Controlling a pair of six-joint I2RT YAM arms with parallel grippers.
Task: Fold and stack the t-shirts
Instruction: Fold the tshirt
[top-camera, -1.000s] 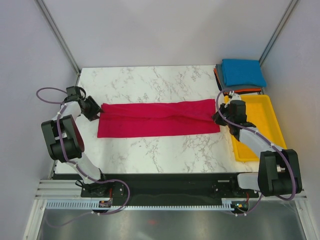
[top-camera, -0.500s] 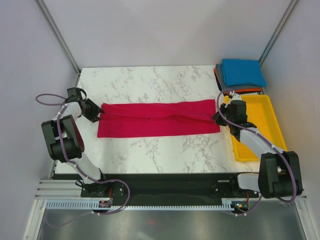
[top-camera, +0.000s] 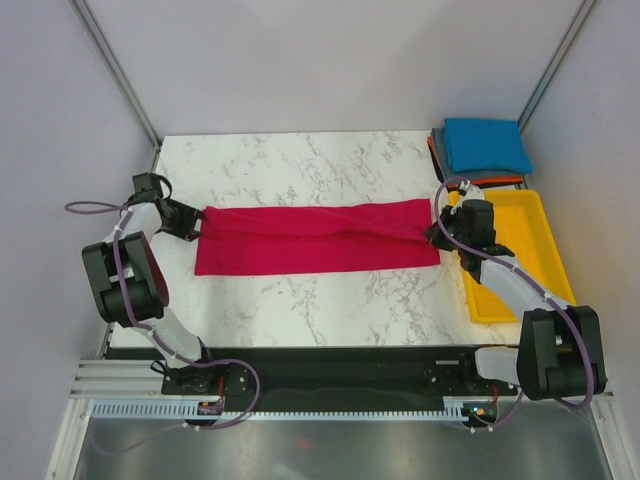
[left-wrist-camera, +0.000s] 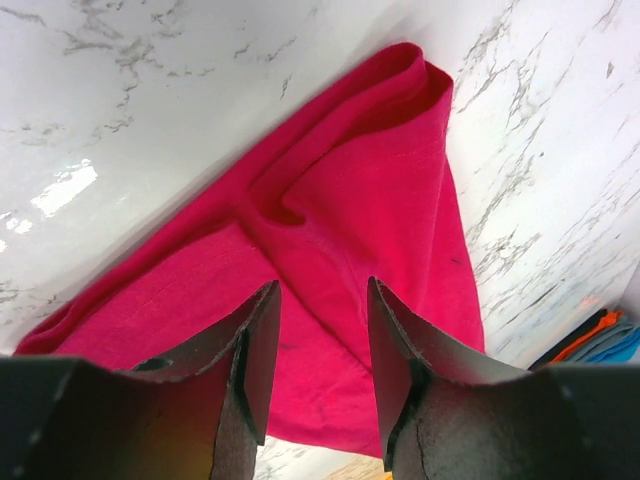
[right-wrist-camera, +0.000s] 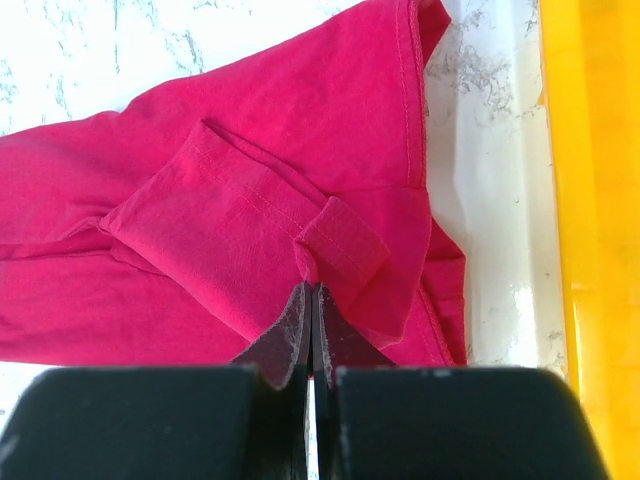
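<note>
Desk (top-camera: 300, 300): white marble-pattern top, glossy, with glare patches in the left wrist view.

Crimson t-shirt (top-camera: 315, 240): lies flat across the desk's middle as a long band. It is soft knit with stitched hems, and a sleeve is folded in at the right end.

Yellow tray (top-camera: 535, 225): hard plastic, rectangular, at the right edge. My right arm crosses over it from near right to far left.

Behind the tray, a blue t-shirt (top-camera: 487, 145) folded square tops a stack. Edges of a grey tee (top-camera: 448, 168) and an orange tee (top-camera: 497, 181) show beneath it.

Right end effector (right-wrist-camera: 308, 290): closed, pinching a pucker of the crimson cloth at its right end.

Left end effector (left-wrist-camera: 322, 290): fingers parted at the shirt's left end, cloth beneath the gap, nothing clamped.
</note>
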